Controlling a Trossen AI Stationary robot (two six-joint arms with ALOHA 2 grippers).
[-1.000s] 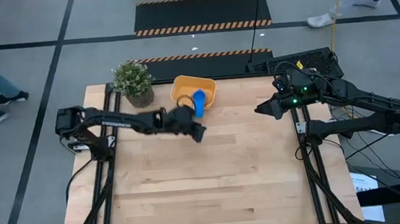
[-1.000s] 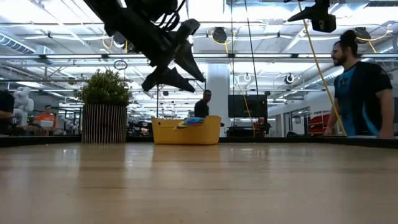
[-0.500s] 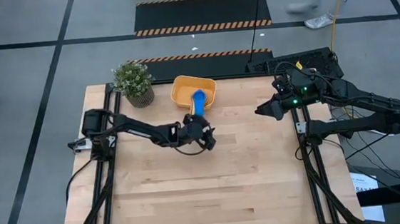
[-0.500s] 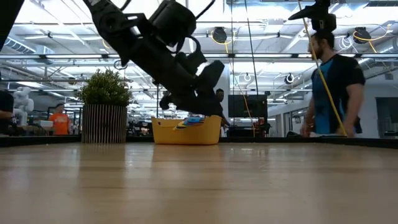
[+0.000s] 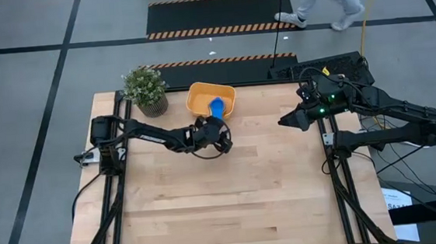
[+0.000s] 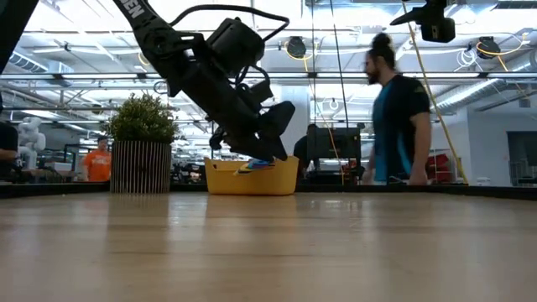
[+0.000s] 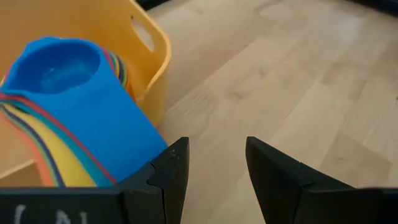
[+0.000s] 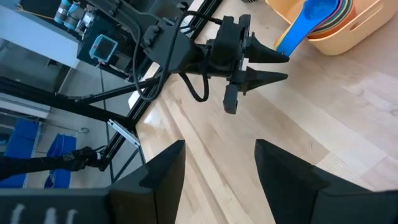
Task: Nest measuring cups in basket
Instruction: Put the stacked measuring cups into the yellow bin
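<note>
Near the desk's middle, just short of the far edge, the left gripper hangs with fingers spread and pinching nothing, close beside the basket's near wall, probably because a cup has been delivered. Beyond it the basket sits at the far edge, holding the measuring cups nested as one stack, blue handle jutting over the rim. Beside the basket stands a potted plant. At the desk's right edge the right gripper waits, fingers apart, empty.
</note>
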